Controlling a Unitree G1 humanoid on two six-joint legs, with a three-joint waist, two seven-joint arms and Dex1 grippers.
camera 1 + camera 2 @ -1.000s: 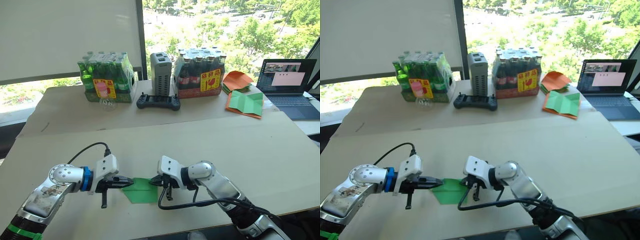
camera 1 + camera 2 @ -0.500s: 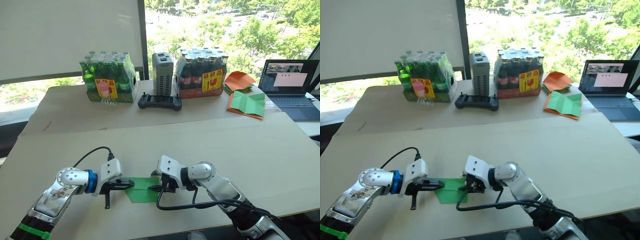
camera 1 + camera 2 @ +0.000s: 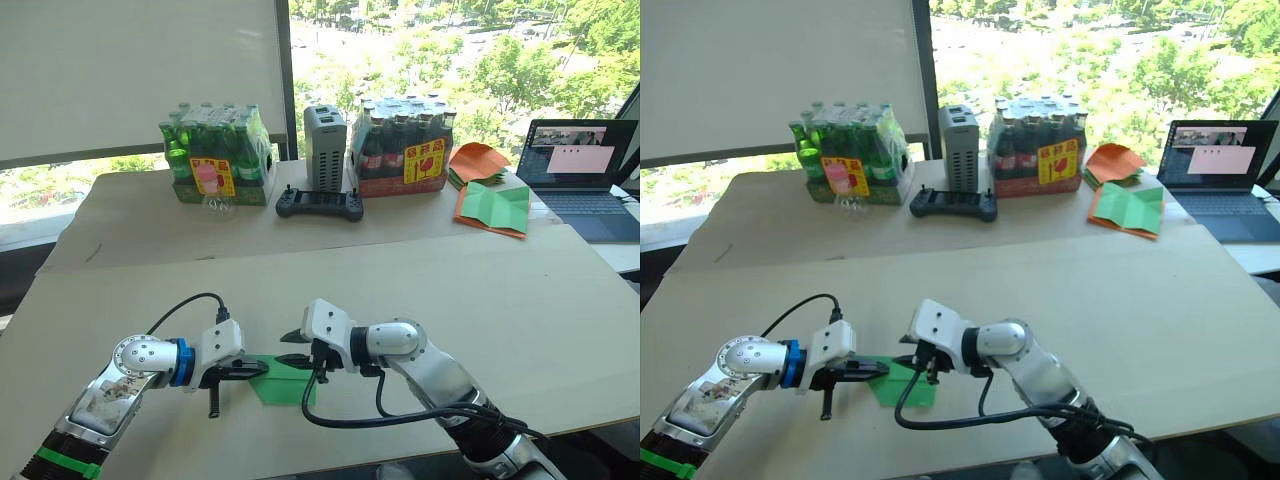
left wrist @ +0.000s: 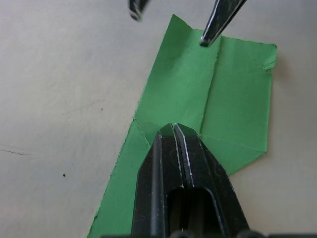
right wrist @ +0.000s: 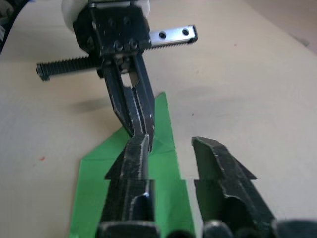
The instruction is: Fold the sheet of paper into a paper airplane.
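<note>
The sheet of paper [image 3: 286, 386] lies flat on the near table, bright green, partly folded with a pointed end and creases [image 4: 233, 99]. My left gripper [image 3: 257, 371] is shut, and its tips press down on the paper's folded point [image 4: 173, 128]. My right gripper [image 3: 291, 350] hovers open just above the paper's middle, facing the left one. In the right wrist view its fingers [image 5: 134, 148] straddle the paper's right-hand edge, with green paper [image 5: 171, 203] between them and the left gripper [image 5: 140, 130] straight ahead.
On the far table stand a pack of green bottles [image 3: 210, 150], a grey device [image 3: 325, 148], a pack of dark bottles [image 3: 400, 145] and a black controller [image 3: 320, 205]. Orange papers [image 3: 475, 160], an orange-edged green sheet [image 3: 492, 208] and a laptop [image 3: 580, 165] sit at the right.
My right gripper has lifted off the paper's right side, moved left over its middle and opened. The left gripper has lowered onto the paper. The camera shifted slightly at first.
</note>
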